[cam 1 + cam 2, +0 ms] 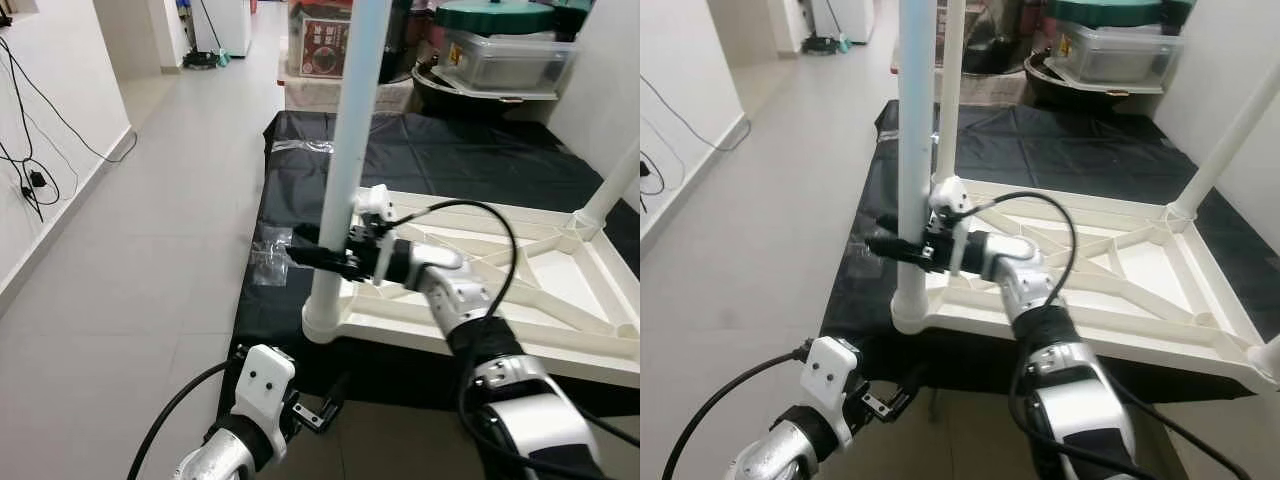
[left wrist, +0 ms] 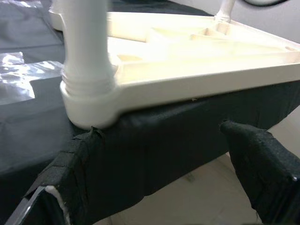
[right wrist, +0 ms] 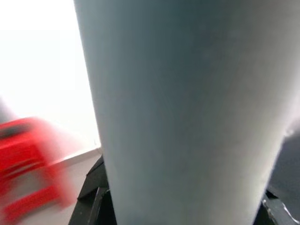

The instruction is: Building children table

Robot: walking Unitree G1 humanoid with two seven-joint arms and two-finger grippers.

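On a black cloth (image 1: pixel 420 160) spread over a table above the pale tiled floor (image 1: pixel 150 220), the white plastic children's tabletop (image 1: pixel 520 290) lies upside down, its ribbed underside facing up. At its near-left corner a tall white tubular leg (image 1: pixel 350 150) stands upright in its round socket. The right gripper (image 1: pixel 312 252) has its two long black fingers clamped around that leg just above the socket. The left gripper (image 2: pixel 168 168) hangs low beside the cloth's near edge, its fingers spread apart and holding nothing. Another white leg (image 1: pixel 1230 140) stands at the far-right corner.
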